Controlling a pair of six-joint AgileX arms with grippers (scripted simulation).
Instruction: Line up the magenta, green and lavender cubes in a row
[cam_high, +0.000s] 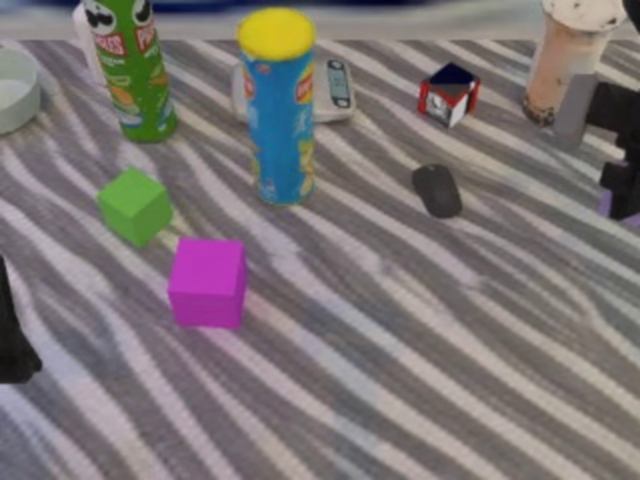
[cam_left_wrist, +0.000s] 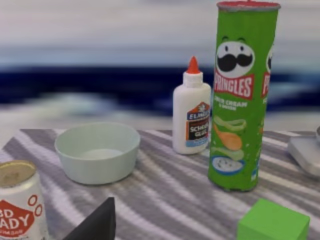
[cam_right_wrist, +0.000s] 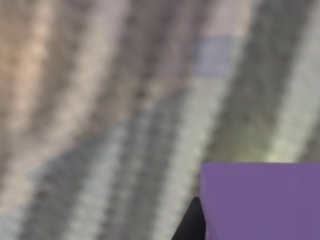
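Lavender cube (cam_right_wrist: 260, 200) against right jaws (cam_high: 620, 190)

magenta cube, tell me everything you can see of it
The magenta cube is a plain, matte, bright magenta block with no markings, the larger of the two cubes near it in the top view. It sits flat on the striped grey tablecloth, left of centre, turned only slightly against the picture's edges. The green cube lies just up and to its left, apart from it. Nothing touches it, and no gripper is near. It shows in the top view only.
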